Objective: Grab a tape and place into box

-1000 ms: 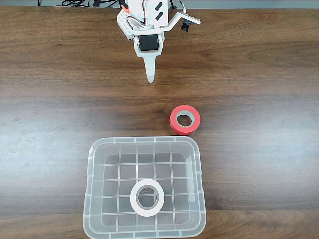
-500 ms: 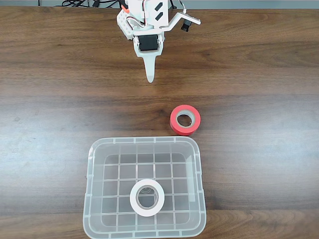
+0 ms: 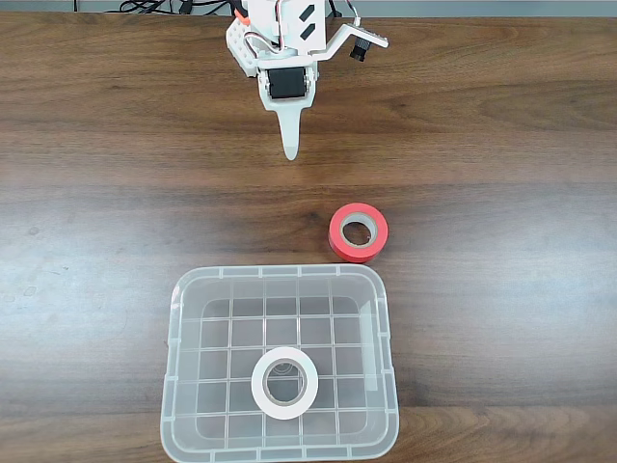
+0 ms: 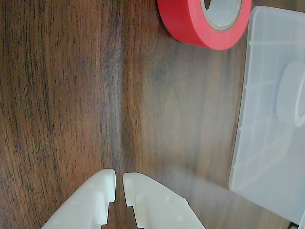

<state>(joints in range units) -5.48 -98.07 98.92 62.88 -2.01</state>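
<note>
Scene: a dark brown wooden table seen from above in the fixed view.
Arm: white robot arm at the top centre of the fixed view, pointing down the frame.
Gripper: the gripper hangs over bare wood in the upper middle of the fixed view; in the wrist view the gripper enters from the bottom edge, its two white fingers nearly together with a thin slit between the tips, holding nothing.
Tape: the white tape lies flat inside the box, low in the fixed view, hollow core facing up; in the wrist view it is a pale blur behind the plastic wall.
Box: the clear box fills the bottom centre of the fixed view, grid floor visible; in the wrist view it sits at the right edge.
Red roll: the red roll lies flat on the wood just beyond the box's upper right corner, apart from it; top of the wrist view.
</note>
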